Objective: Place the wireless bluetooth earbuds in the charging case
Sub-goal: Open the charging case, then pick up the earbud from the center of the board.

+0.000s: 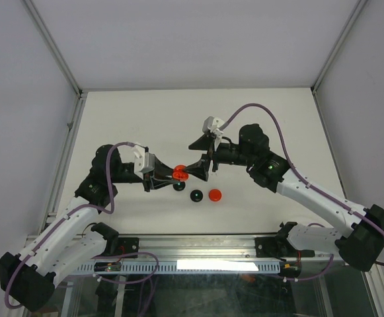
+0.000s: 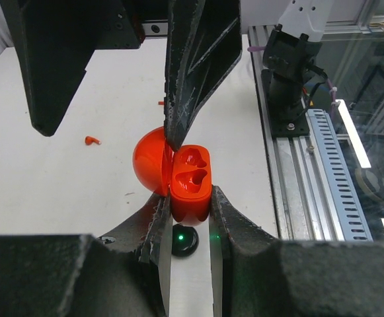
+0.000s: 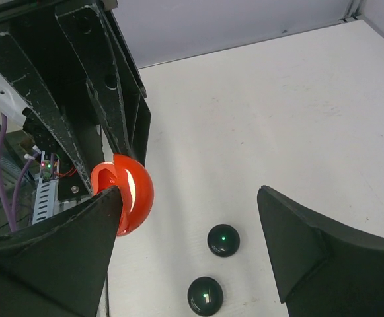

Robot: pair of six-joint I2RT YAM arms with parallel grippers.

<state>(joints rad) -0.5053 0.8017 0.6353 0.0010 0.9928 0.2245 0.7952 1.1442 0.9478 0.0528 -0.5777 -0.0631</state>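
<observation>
Left end effector (image 2: 190, 209) gripping red case (image 2: 192, 175), lid (image 2: 148, 162) partly hidden

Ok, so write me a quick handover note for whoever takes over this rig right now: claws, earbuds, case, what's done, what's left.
Left claw: shut on the red case, held above the table with its lid open.
Right claw: open, holding nothing, one finger tip against the lid.
Earbuds: one red earbud lies on the table beyond the case; no others can be made out clearly.
A black disc sits on the table under the case.
Done: case picked up and opened.
Left: both slots look empty, so each earbud has to be picked up and seated.
</observation>
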